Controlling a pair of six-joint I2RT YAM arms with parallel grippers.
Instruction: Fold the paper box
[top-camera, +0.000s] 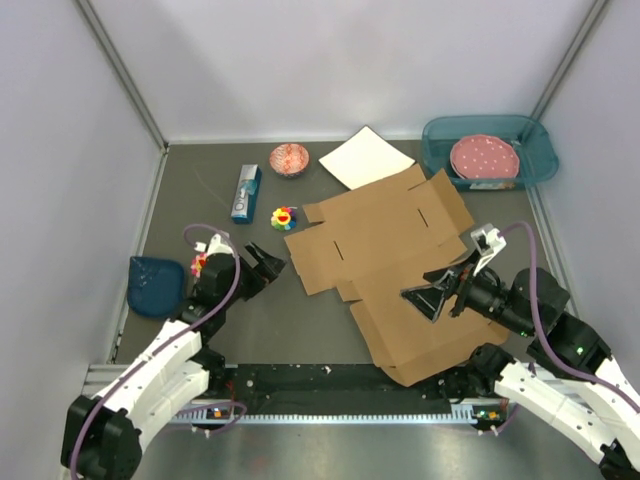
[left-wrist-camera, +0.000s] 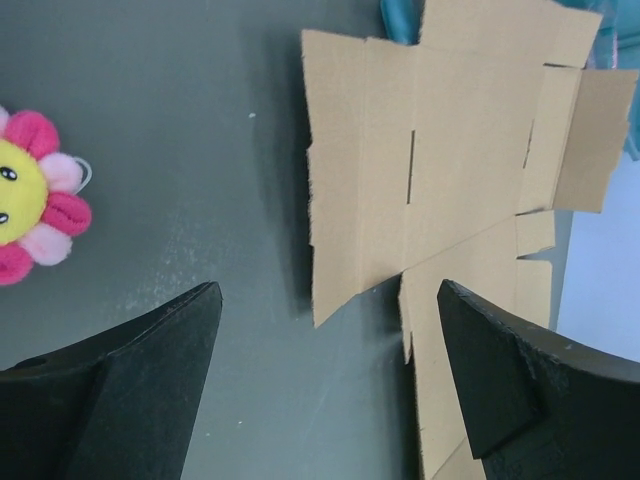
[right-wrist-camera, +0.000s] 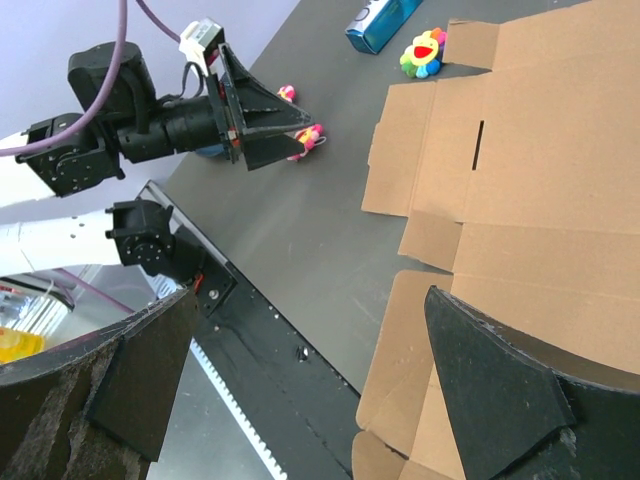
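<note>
The paper box (top-camera: 400, 260) is a flat brown die-cut cardboard sheet with flaps and slits, lying unfolded across the table's middle and right. It also shows in the left wrist view (left-wrist-camera: 450, 170) and the right wrist view (right-wrist-camera: 520, 200). My left gripper (top-camera: 268, 268) is open and empty, just left of the sheet's near left flap. My right gripper (top-camera: 428, 288) is open and empty, hovering above the sheet's near part.
A white paper sheet (top-camera: 366, 157) lies at the back. A teal bin (top-camera: 488, 150) with a pink dotted plate stands back right. A red bowl (top-camera: 289, 158), a blue box (top-camera: 245, 193), a flower toy (top-camera: 284, 217) and a blue dish (top-camera: 156, 283) lie to the left.
</note>
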